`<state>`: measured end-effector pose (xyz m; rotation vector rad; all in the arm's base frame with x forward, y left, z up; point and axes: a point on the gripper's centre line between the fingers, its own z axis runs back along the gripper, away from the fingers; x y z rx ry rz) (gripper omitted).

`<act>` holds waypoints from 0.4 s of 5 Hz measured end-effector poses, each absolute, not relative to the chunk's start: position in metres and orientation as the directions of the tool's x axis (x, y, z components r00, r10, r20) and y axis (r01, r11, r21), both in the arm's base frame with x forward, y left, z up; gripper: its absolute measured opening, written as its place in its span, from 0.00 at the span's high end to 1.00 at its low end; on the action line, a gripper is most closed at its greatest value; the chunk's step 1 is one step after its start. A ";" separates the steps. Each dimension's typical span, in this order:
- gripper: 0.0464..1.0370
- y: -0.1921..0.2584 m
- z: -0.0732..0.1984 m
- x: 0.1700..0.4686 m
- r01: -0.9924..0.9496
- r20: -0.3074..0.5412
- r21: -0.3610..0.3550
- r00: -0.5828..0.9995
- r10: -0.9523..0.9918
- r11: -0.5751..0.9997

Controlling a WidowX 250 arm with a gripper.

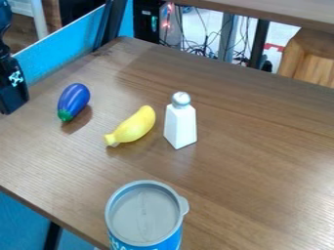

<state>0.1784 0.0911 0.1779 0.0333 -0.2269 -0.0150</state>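
Likely light and slick, the eggplant [73,100] near the left edge of the table [254,146] suits a mid-body hold, though you can't tell if the gripper [11,103] is open.

Purple eggplant [74,98] (green-tipped), yellow banana [134,127], white shaker [180,125]

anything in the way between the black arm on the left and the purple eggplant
Nothing visible stands between the black arm and the purple eggplant; the wooden tabletop shows in that gap. The yellow banana and white bottle are on the eggplant's other side.
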 end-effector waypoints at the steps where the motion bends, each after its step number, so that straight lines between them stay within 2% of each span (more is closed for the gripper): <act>1: 0.04 0.090 0.174 0.178 0.013 0.213 0.027 0.977 -0.018 1.000; 2: 0.04 0.102 0.168 0.200 0.027 0.227 0.024 0.973 -0.031 0.999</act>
